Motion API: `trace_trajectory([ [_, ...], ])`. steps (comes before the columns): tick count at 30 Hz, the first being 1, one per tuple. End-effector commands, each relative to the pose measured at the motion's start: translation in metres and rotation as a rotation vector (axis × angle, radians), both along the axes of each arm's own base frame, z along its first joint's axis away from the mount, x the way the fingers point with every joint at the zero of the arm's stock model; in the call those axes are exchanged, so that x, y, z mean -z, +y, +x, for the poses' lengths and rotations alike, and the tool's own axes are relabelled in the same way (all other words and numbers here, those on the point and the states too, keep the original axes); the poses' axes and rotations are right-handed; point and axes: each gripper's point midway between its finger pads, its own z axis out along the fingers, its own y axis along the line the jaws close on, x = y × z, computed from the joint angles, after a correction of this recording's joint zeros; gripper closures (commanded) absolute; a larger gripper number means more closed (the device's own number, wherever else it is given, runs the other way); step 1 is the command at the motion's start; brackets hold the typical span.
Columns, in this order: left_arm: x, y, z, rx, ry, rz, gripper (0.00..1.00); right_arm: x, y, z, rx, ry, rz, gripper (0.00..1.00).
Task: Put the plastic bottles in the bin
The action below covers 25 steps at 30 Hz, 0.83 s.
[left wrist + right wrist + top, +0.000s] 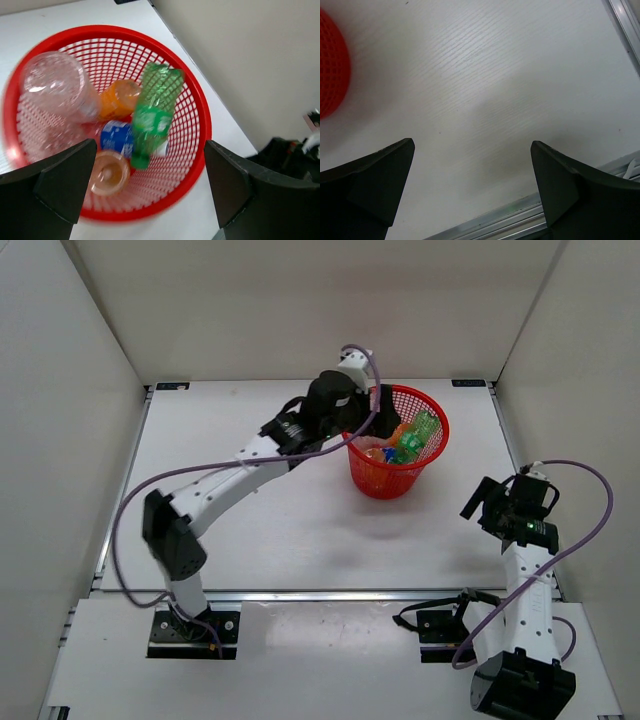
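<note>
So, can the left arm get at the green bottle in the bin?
Probably yes: the left gripper hangs open above the bin, and the green bottle lies on top, uncovered.

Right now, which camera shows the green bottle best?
Left wrist: it looks down into the bin and shows the whole green bottle lying on other bottles. Top external shows it small; right wrist shows only the bin's edge.

The bottles (155,115) lie in the bin (201,125), beneath the left gripper (150,182).
</note>
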Motion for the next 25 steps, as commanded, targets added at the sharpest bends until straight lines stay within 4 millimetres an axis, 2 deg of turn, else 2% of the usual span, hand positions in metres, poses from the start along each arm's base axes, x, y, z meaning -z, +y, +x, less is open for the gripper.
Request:
trace_trajectory([
  [1, -0.082, 0.067, -0.036, -0.055, -0.133, -0.023, 0.01, -0.02, -0.005, 0.007, -0.024, -0.024, -0.072, 0.0],
  [3, -0.069, 0.118, -0.052, -0.117, -0.082, -0.015, 0.01, -0.024, -0.003, 0.007, -0.045, -0.019, -0.078, 0.01],
  [4, -0.033, 0.143, -0.047, -0.173, -0.029, 0.035, 0.01, -0.025, 0.0, 0.008, -0.067, -0.021, -0.07, 0.01],
  [5, -0.044, 0.177, -0.053, -0.241, -0.052, 0.008, 0.01, -0.024, 0.001, 0.008, -0.076, -0.02, -0.067, 0.0],
  [6, -0.021, 0.202, -0.064, -0.283, -0.015, 0.034, 0.02, -0.025, 0.001, 0.008, -0.075, -0.026, -0.064, 0.01],
  [7, 0.013, 0.231, -0.064, -0.346, 0.047, 0.099, 0.01, -0.024, 0.002, 0.007, -0.073, -0.022, -0.06, 0.01],
  [8, 0.012, 0.267, -0.067, -0.449, 0.04, 0.101, 0.01, -0.024, 0.005, 0.007, -0.088, -0.018, -0.049, 0.01],
  [10, 0.064, 0.325, -0.089, -0.586, 0.161, 0.246, 0.01, -0.024, 0.01, 0.007, -0.115, -0.021, -0.03, 0.01],
  [12, 0.085, 0.365, -0.112, -0.674, 0.21, 0.314, 0.02, -0.023, 0.015, 0.007, -0.144, -0.019, -0.02, 0.01],
  [13, 0.104, 0.382, -0.123, -0.714, 0.256, 0.365, 0.01, -0.021, 0.021, 0.006, -0.17, -0.005, -0.007, 0.01],
  [14, 0.113, 0.39, -0.131, -0.74, 0.27, 0.371, 0.01, -0.017, 0.022, 0.005, -0.183, 0.024, -0.001, 0.0],
  [15, 0.111, 0.391, -0.136, -0.743, 0.257, 0.342, 0.01, -0.016, 0.03, 0.004, -0.208, 0.033, 0.006, 0.0],
  [18, 0.118, 0.372, -0.144, -0.69, 0.258, 0.235, 0.02, -0.016, 0.035, 0.006, -0.209, 0.073, -0.013, 0.01],
  [22, 0.115, 0.356, -0.144, -0.647, 0.254, 0.156, 0.02, -0.02, 0.043, 0.003, -0.232, 0.092, -0.009, 0.01],
  [25, 0.109, 0.358, -0.14, -0.657, 0.235, 0.164, 0.02, -0.022, 0.041, 0.0, -0.224, 0.079, -0.013, 0.01],
])
